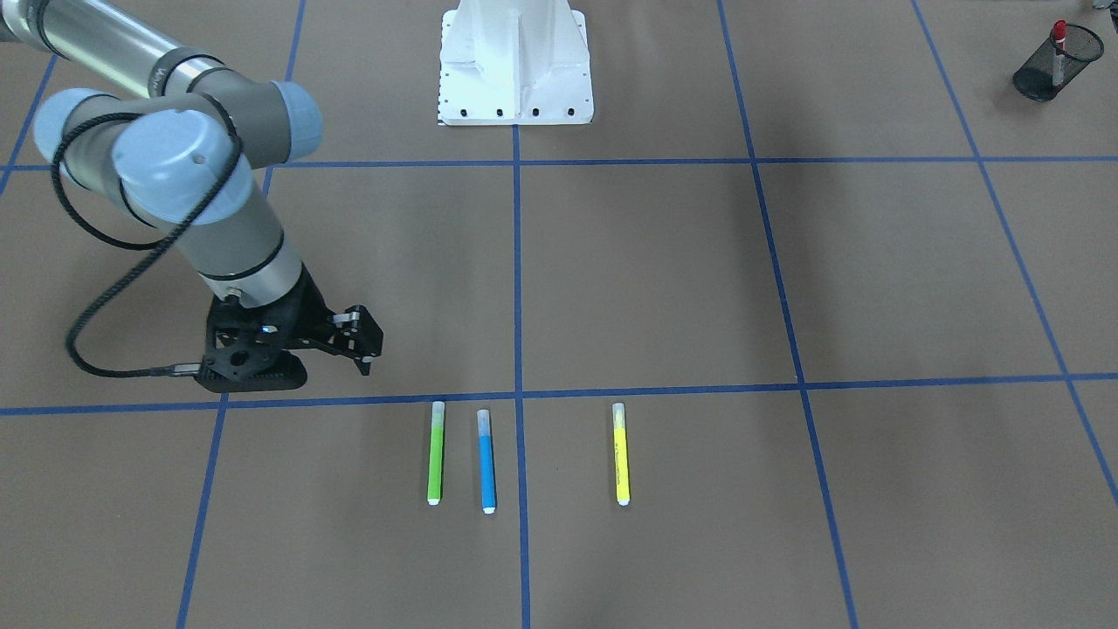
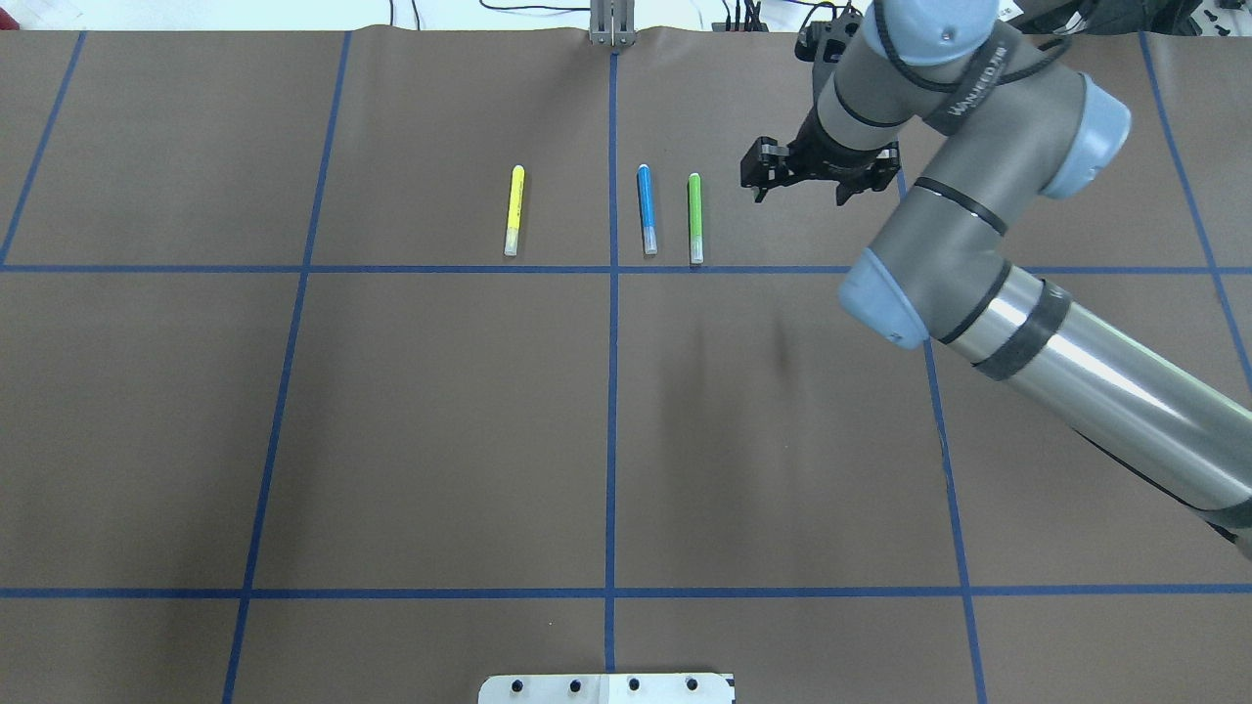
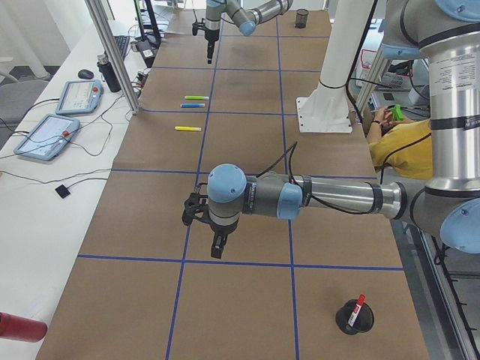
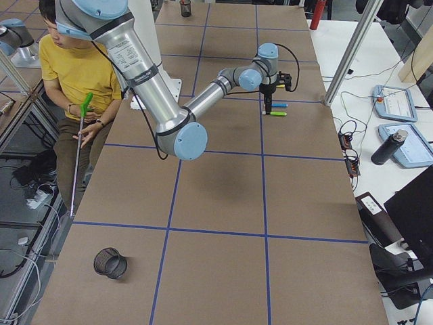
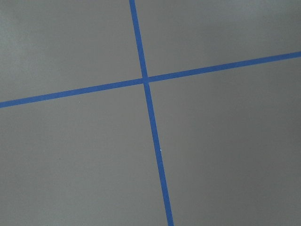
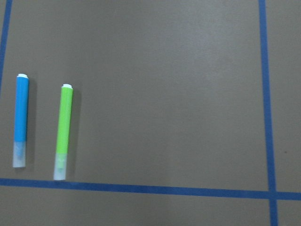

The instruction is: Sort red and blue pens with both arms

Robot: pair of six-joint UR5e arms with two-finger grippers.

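**Beside the blue pen, an open right gripper; the red pen sits far off in a cup**

On the brown table the blue pen lies flat, its translucent cap end turned toward the white pedestal base, which stands well apart from it. Just beside the blue pen, on the robot's right, lies the green marker. The yellow marker lies farther off on the other side. All three are parallel and none touch.

Beyond the green marker from the blue pen, near but apart, hangs the right gripper. Its fingers point down, spread wide, with nothing between them.

Well apart from the blue pen, toward the table's end on the robot's left, the red pen stands in the black mesh cup. Between the blue pen and that cup, nearer the cup, the left gripper points down over a crossing of blue tape lines. Only the side view shows it, so I cannot tell whether its fingers are spread or closed.

Past the pedestal from the blue pen sits a person in a yellow shirt, holding a long stick.
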